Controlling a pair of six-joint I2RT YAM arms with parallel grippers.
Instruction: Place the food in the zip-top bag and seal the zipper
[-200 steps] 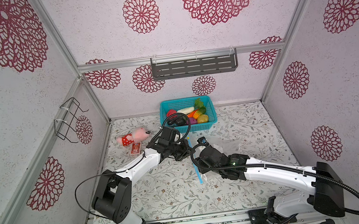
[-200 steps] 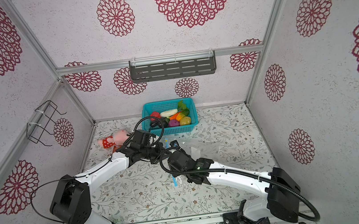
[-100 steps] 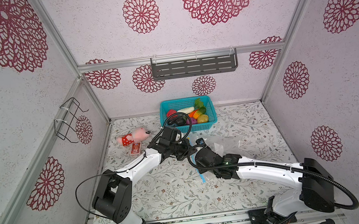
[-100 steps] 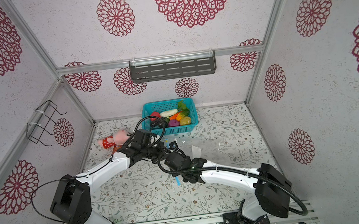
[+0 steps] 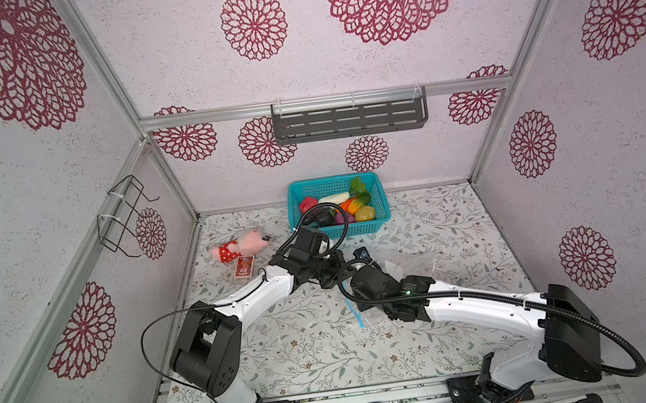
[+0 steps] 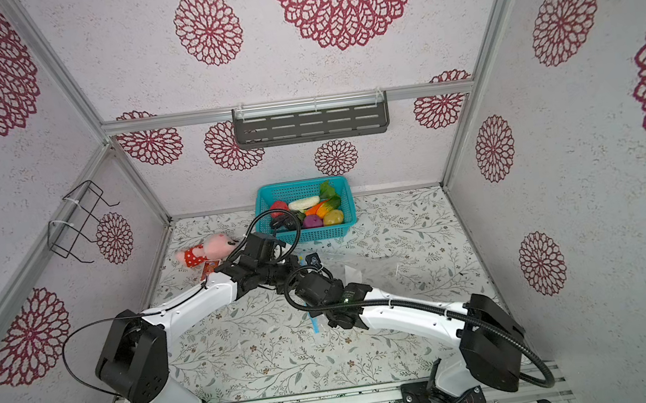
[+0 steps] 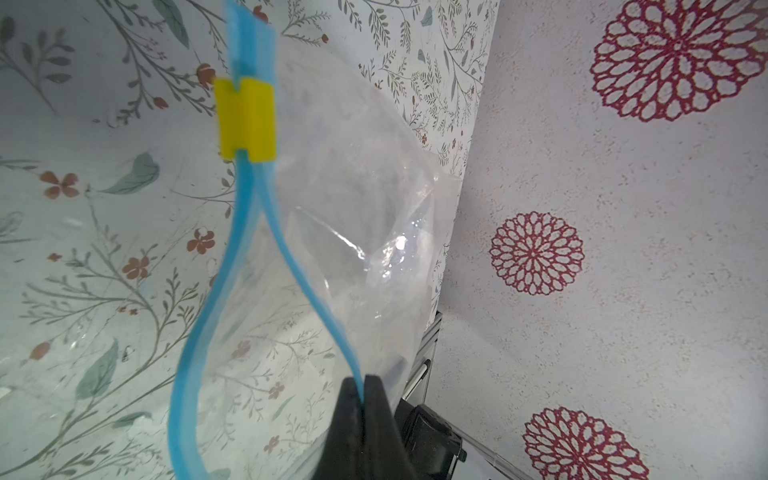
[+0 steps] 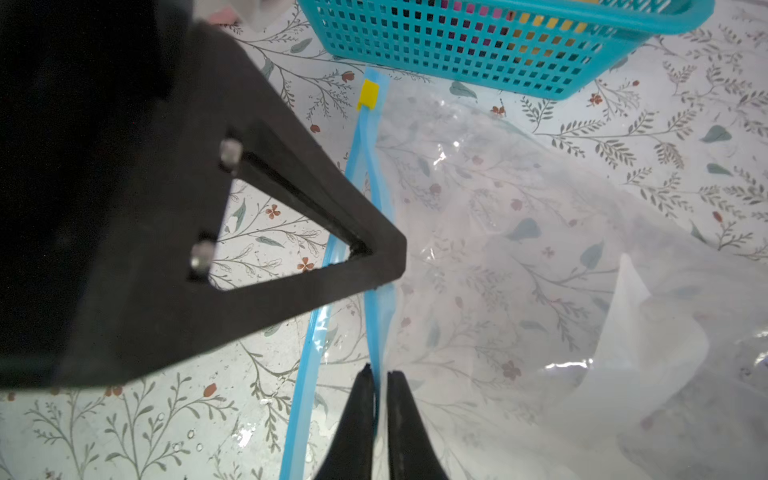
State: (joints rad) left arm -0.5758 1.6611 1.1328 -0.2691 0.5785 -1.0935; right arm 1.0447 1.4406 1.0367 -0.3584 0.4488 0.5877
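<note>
Near edge: bare floral tabletop, with both arm bases at its near rim.

Mid-tabletop: the zip-top bag lies crinkled and clear, just right of centre. The zipper forms its left edge and runs near to far.

On the nearer stretch, the right pincer is closing on one raised blue lip of the zipper. The second lip lies apart to the left on the tabletop, so the mouth gapes there.

Just beyond, the left pincer is pinching the zipper, its jaws tight on one lip. In the left wrist view the other lip bows away from it, and the two meet again at the yellow slider. That slider sits at the zipper's far end, near the basket.

Far middle, by the back wall: the teal basket holds the food. Noted in it are red pepper, white corn, carrot, yellow potato, purple onion and green leaves.

Far left: the pink plush toy lies on its side, with a small red card just on its near side.
</note>
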